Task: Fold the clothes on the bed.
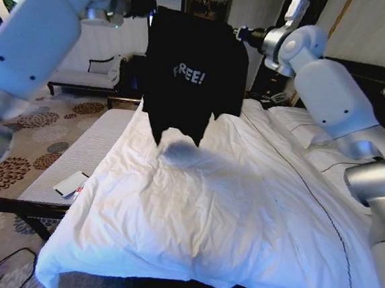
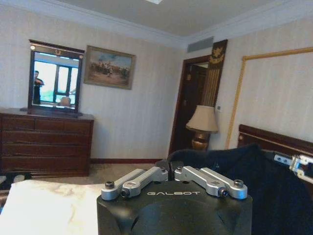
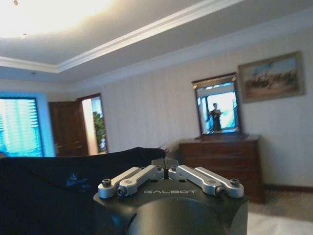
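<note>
We record first the large bed with white duvet, sheets and pillows (image 1: 241, 202), which runs away from the robot toward a dark wooden headboard (image 1: 380, 83) on the right. A grey upholstered bench (image 1: 77, 154) stands against the bed's left side, with a small flat white object (image 1: 71, 183) lying on it.

Above the far half of the duvet hangs the small black short-sleeved fabric top with white "FREE!" lettering (image 1: 191, 76). It is held up by its two upper corners, spread flat and facing the head camera, with its lower hem clear of the bedding and a shadow beneath it.

The left tool (image 1: 148, 7) is raised at the garment's upper left corner. In the left wrist view we see its linkage drawn together (image 2: 168, 169), pinching the black fabric. The right tool (image 1: 237, 32) sits at the upper right corner; the right wrist view likewise shows it pressed together (image 3: 165, 164) on the cloth edge.
</note>
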Robot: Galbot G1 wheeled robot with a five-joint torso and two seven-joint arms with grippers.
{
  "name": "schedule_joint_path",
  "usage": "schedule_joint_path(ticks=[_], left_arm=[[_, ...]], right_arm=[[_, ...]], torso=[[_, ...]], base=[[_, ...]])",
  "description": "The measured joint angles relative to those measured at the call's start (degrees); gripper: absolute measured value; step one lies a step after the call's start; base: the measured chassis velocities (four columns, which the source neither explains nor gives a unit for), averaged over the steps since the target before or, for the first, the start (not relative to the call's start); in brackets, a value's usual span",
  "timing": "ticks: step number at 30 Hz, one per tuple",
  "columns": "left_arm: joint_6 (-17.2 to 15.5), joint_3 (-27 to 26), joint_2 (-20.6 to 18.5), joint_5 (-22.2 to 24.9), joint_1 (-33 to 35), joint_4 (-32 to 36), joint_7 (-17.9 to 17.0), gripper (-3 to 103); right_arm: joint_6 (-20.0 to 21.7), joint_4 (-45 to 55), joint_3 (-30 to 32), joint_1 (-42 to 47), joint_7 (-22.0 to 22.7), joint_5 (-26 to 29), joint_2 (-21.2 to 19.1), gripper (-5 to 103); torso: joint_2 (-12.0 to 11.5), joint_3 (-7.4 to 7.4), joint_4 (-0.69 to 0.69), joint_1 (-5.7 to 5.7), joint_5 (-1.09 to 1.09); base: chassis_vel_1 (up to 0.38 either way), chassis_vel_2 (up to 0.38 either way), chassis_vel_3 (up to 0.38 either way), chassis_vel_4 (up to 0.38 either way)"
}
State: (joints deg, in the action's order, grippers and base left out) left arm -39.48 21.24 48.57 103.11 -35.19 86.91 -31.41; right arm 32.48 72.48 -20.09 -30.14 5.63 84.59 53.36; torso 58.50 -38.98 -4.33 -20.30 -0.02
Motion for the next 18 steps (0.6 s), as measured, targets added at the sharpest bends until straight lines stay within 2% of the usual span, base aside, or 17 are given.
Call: schedule_joint_path(ticks=[3, 4, 6, 7, 10, 11, 14, 15, 16, 18], left_arm=[[-0.79, -2.32, -6.27, 5.40, 0.70, 7.53, -3.06, 0], [-0.79, -2.32, -6.27, 5.40, 0.70, 7.53, -3.06, 0], [-1.22, -4.39, -11.08, 9.40, 1.38, 13.02, -5.16, 0], [-1.22, -4.39, -11.08, 9.40, 1.38, 13.02, -5.16, 0], [-1.51, -8.80, -17.82, 14.60, 3.86, 21.00, -7.33, 0], [-1.51, -8.80, -17.82, 14.60, 3.86, 21.00, -7.33, 0], [-1.67, -16.25, -24.97, 18.77, 8.61, 27.31, -8.19, 0], [-1.72, -18.58, -27.39, 19.29, 10.77, 28.87, -7.63, 0], [-1.72, -18.58, -27.39, 19.29, 10.77, 28.87, -7.63, 0], [-1.52, -23.19, -32.47, 20.00, 15.75, 31.99, -5.70, 0]], right_arm=[[3.95, 8.45, 2.41, 1.53, 5.05, 5.91, -3.71, 0], [3.95, 8.45, 2.41, 1.53, 5.05, 5.91, -3.71, 0], [6.57, 14.22, 4.42, 2.80, 9.66, 11.23, -5.83, 0], [6.57, 14.22, 4.42, 2.80, 9.66, 11.23, -5.83, 0], [9.46, 21.69, 7.38, 4.24, 15.87, 17.59, -8.98, 0], [9.46, 21.69, 7.38, 4.24, 15.87, 17.59, -8.98, 0], [10.02, 28.60, 8.92, 5.15, 20.59, 22.04, -12.86, 0], [10.04, 30.83, 9.56, 5.79, 21.71, 23.40, -14.38, 0], [10.04, 30.83, 9.56, 5.79, 21.71, 23.40, -14.38, 0], [10.04, 34.44, 11.60, 7.62, 23.75, 25.67, -17.62, 0]], torso=[[0.00, 0.01, -0.02, 0.02, 0.02], [0.00, 0.01, -0.02, 0.02, 0.02], [0.02, 0.01, 0.00, 0.02, 0.03], [0.02, 0.01, 0.00, 0.02, 0.03], [0.02, 0.01, 0.02, 0.02, -0.01], [0.02, 0.01, 0.02, 0.02, -0.01], [0.02, 0.01, 0.01, 0.02, 0.02], [0.02, 0.01, 0.00, 0.02, 0.01], [0.02, 0.01, 0.00, 0.02, 0.01], [0.02, 0.01, -0.01, 0.03, 0.00]], base=[[0.000, 0.000, 0.000, 0.000], [0.000, 0.000, 0.000, 0.000], [0.000, 0.000, 0.000, 0.000], [0.000, 0.000, 0.000, 0.000], [0.000, 0.000, 0.000, 0.000], [0.000, 0.000, 0.000, 0.000], [0.000, 0.000, 0.000, 0.000], [0.000, 0.000, 0.000, 0.000], [0.000, 0.000, 0.000, 0.000], [0.000, 0.000, 0.000, 0.000]])
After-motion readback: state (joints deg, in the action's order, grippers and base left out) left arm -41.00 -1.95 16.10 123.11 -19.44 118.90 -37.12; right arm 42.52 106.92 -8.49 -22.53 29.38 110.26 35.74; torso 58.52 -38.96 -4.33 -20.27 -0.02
